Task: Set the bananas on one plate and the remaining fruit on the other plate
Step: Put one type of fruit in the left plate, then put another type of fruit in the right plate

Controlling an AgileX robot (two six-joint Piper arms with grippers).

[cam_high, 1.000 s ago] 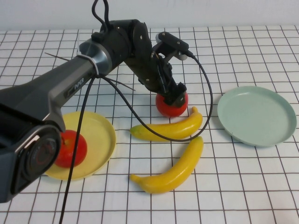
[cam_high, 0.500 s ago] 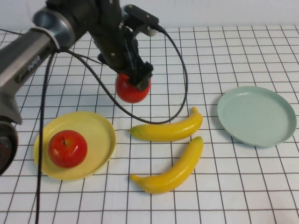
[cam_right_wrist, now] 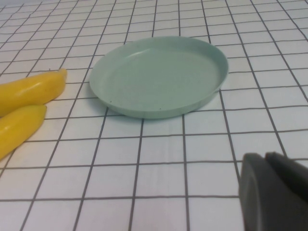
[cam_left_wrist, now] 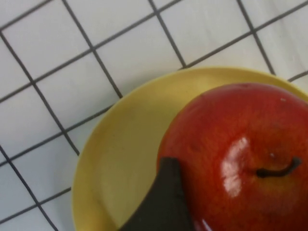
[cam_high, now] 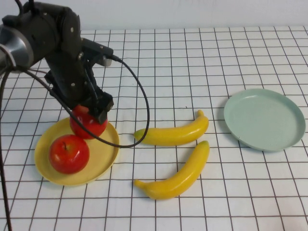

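At the far left of the high view the left end effector (cam_high: 92, 114) hangs over the far edge of the yellow plate (cam_high: 103, 156), grasping a red apple (cam_high: 88, 123) between its dark fingers (cam_left_wrist: 161, 204). The left wrist view shows that apple (cam_left_wrist: 240, 159) filling much of the picture, stem (cam_left_wrist: 276, 169) towards the camera, with the plate's yellow rim (cam_left_wrist: 110, 139) under and around it (whether the apple already touches the plate I cannot tell). A second red apple (cam_high: 69, 153) rests on the near half of the same plate, just beside the held one.

Towards the middle of the gridded desk (cam_high: 216, 202) lie the two bananas, one farther back (cam_high: 173, 133) and one nearer (cam_high: 178, 174), close together and roughly parallel, both well apart from either plate.

To the right sits the pale green plate (cam_high: 264, 119), with nothing on it.

The right end effector (cam_right_wrist: 274, 190) appears only in the right wrist view, low over the desk near the green plate (cam_right_wrist: 159, 77); it is clenched and carries nothing.
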